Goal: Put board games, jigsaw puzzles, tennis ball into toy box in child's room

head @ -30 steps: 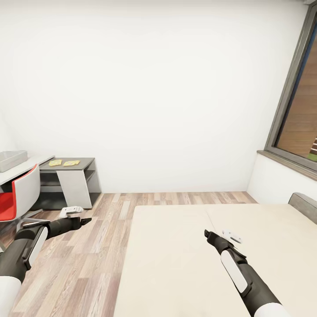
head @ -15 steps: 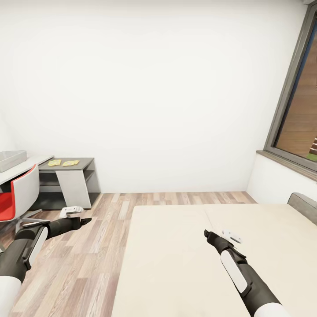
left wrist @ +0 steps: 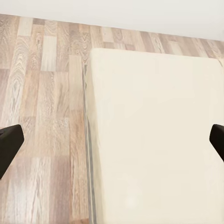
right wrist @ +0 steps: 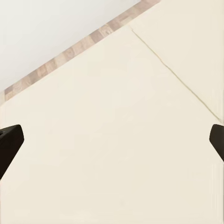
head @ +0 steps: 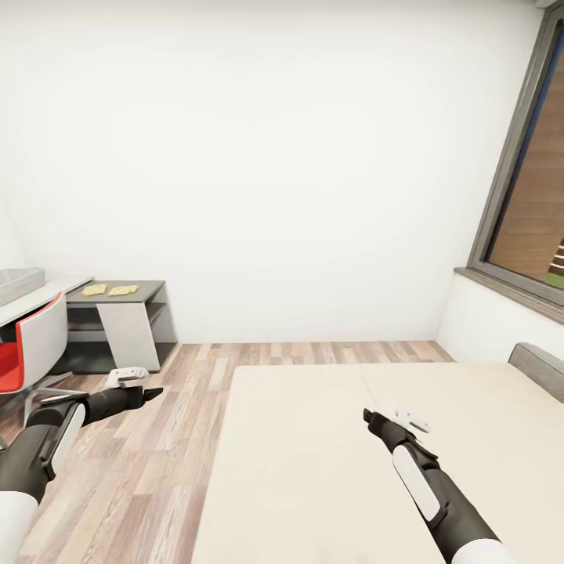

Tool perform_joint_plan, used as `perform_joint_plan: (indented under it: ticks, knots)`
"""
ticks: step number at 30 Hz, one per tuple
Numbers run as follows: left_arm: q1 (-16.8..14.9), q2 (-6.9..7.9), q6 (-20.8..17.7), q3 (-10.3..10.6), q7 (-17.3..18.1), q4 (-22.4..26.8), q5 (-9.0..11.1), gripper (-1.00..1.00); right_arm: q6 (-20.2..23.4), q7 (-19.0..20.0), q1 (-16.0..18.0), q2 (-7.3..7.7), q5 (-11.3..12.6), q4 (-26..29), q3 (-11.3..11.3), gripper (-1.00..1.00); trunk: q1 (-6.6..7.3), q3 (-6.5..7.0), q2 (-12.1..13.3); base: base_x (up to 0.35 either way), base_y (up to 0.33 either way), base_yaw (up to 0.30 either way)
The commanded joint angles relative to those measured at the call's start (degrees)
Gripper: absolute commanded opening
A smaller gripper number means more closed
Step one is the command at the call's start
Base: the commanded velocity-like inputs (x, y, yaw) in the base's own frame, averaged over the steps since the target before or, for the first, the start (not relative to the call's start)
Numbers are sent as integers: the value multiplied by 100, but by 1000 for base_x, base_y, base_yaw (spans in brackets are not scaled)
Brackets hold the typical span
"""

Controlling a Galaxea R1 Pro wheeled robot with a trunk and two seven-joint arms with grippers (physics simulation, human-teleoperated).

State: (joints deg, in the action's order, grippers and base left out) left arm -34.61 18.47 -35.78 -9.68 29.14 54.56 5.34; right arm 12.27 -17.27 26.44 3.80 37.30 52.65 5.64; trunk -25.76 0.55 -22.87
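Room: white-walled child's room with wood-plank floor; grey-framed window at the head view's right edge.
Bed: wide beige mattress on the floor ahead and to the right; a thin seam runs across its surface; a corner of the grey headboard shows at far right. Surface in view is bare beige.
Left gripper: black, held out over the floor, left of the bed's edge. In the left wrist view its two dark fingertips sit at opposite margins, spread wide, nothing between them.
Right gripper: black, held above the mattress. In the right wrist view the fingertips also stand far apart, gripping nothing.
Toy box: light grey bin on the white table at far left, partly cut by the frame edge.
Side unit: low dark grey shelf against the wall, beside the table; two small flat yellowish items lie on top, too small to identify.
Chair: red and white chair in front of the table.
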Motion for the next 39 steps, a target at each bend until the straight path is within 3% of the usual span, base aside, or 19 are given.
perform_joint_plan:
  ticks: [1,39]
  knots:
    - [-2,-1,-52,-7,-4,2,55,100,12,-48,1,8,40,9,25,100,-2,-3,-5,0,-91,0]
    - [-2,-1,-38,-7,-6,2,55,100,11,-48,1,7,40,9,25,100,-2,-3,-5,0,-88,0]
